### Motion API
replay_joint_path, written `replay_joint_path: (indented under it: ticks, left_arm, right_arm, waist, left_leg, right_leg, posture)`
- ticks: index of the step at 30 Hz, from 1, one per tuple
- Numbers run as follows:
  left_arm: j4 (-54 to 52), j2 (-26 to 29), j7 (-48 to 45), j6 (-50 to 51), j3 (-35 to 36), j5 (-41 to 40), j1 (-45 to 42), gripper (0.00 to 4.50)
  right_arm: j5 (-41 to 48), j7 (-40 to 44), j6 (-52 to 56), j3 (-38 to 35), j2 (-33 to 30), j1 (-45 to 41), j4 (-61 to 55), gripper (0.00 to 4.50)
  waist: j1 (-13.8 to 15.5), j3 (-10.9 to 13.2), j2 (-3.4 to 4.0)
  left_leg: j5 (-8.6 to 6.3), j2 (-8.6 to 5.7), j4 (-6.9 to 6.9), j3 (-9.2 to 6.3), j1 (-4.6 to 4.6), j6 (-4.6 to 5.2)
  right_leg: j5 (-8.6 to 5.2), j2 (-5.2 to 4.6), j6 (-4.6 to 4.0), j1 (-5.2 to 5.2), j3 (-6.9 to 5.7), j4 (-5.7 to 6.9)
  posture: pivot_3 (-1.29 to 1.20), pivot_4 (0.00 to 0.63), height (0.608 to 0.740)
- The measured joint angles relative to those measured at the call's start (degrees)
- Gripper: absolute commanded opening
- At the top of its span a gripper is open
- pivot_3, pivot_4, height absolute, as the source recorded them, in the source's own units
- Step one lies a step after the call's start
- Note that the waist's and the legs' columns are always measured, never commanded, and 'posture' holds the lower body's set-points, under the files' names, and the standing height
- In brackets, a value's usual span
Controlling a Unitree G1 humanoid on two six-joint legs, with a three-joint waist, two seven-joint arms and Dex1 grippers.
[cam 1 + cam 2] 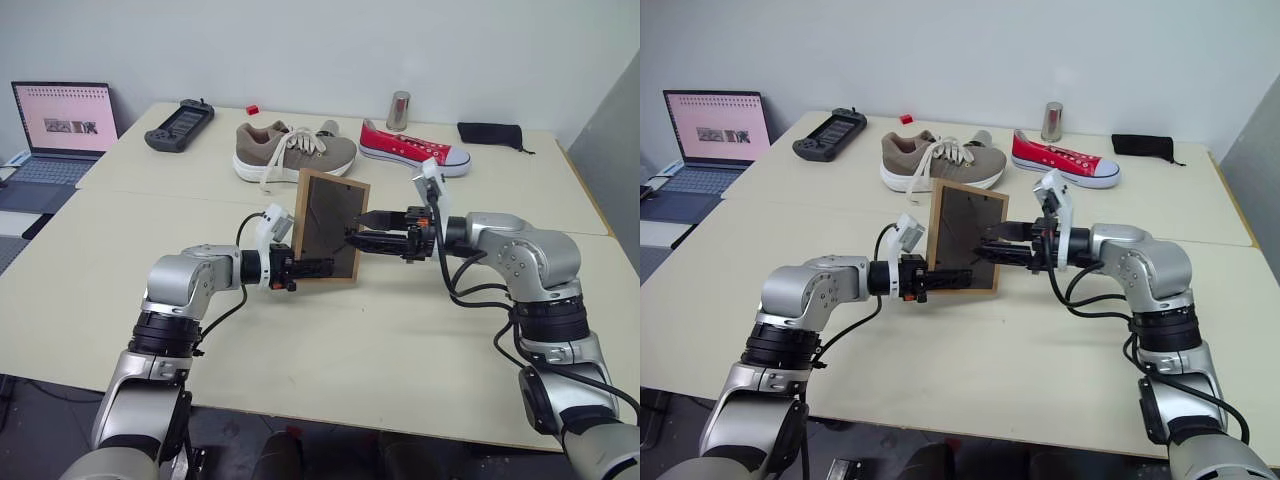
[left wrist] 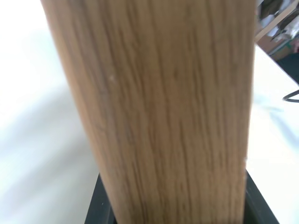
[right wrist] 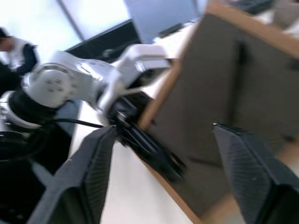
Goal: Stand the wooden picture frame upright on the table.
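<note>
Wooden picture frame (image 1: 328,228), a light-oak rectangle with a smooth dark back facing the robot, is held upright just above the pale table (image 1: 330,350), the left gripper (image 1: 300,268) clamped on its left edge. The right gripper (image 1: 368,232) is spread wide at the back, gripping nothing. With one narrow grip low down, the frame could pivot or topple, especially if its stand isn't folded out.

A plain pale wall (image 1: 330,45) is running behind the scene, and a grey panel (image 1: 612,150) is standing at the far right side. At the left, a lower desk (image 1: 20,215) is carrying an open laptop (image 1: 62,130) whose screen is glowing pink-white. Soft, even light is falling over the room.
</note>
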Motion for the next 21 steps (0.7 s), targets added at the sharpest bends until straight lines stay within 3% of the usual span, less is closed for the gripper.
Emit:
replay_joint_path:
  ticks: [1,21]
  left_arm:
    - [-0.56,0.26,-0.03,0.00,0.00,0.00,0.11,1.04]
    - [-3.69,2.63,0.82,0.75,0.01,-2.08,2.00,1.04]
  right_arm:
    - [0.00,-0.22,-0.01,0.46,0.35,0.01,0.00,4.45]
    - [-2.57,-4.40,-8.48,2.86,6.00,-3.64,8.46,4.45]
  waist:
    - [0.01,0.00,0.00]
    - [0.00,0.00,0.01]
  left_leg:
    - [0.00,0.00,0.00,0.00,0.00,0.00]
    - [0.00,0.03,-0.01,0.02,-0.01,0.00]
  right_leg:
    - [0.00,0.00,0.00,0.00,0.00,0.00]
    - [0.00,0.01,0.00,-0.06,-0.01,0.01]
  posture:
    - [0.00,0.150,0.740]
    - [0.00,0.150,0.740]
